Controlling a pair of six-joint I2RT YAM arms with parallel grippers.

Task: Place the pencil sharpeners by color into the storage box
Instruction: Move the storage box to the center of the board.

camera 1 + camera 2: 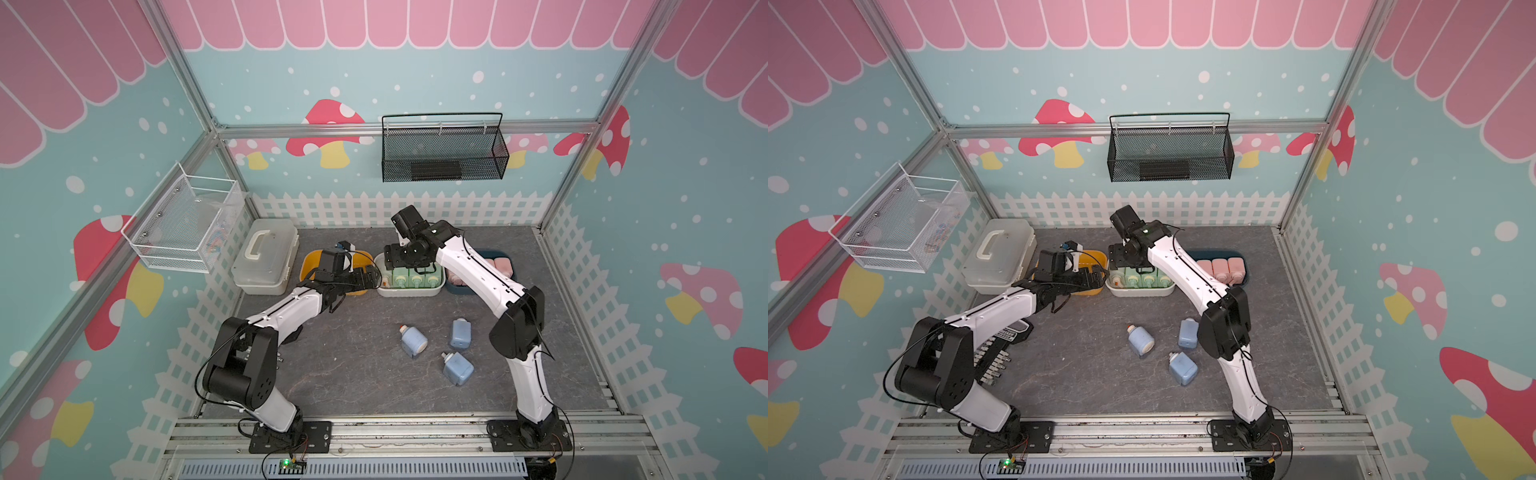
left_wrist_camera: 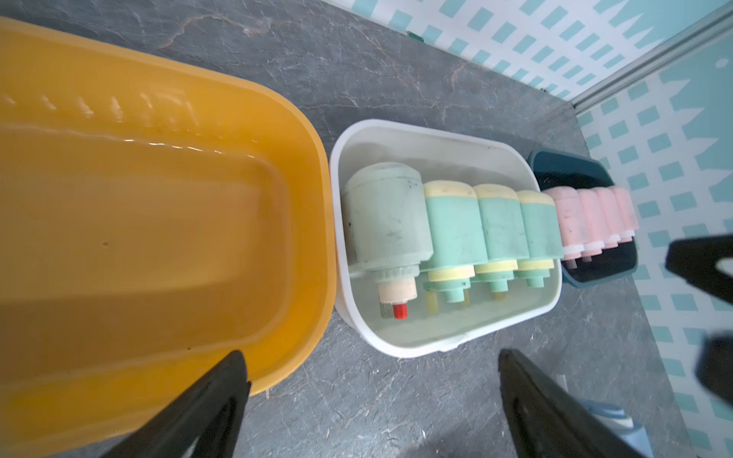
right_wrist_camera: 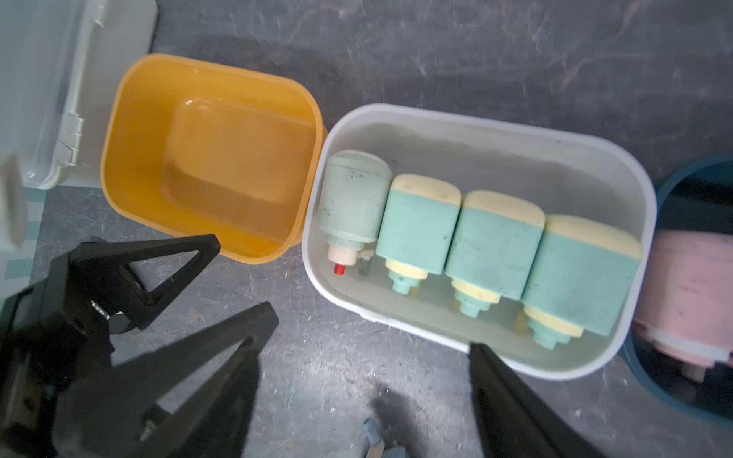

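left gripper (image 2: 373, 357) spread, empty | right gripper (image 3: 373, 329) spread, empty | blue sharpeners (image 1: 413, 340) likely light, rigid, slick: pinch flat sides

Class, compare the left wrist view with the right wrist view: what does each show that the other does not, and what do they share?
Only the left wrist view shows all four pink plastic sharpeners in the dark teal bin; the right wrist view catches just one at its edge. Only the right wrist view shows the clear lidded plastic case. Both show the empty yellow plastic bin and the white plastic bin holding four green sharpeners.
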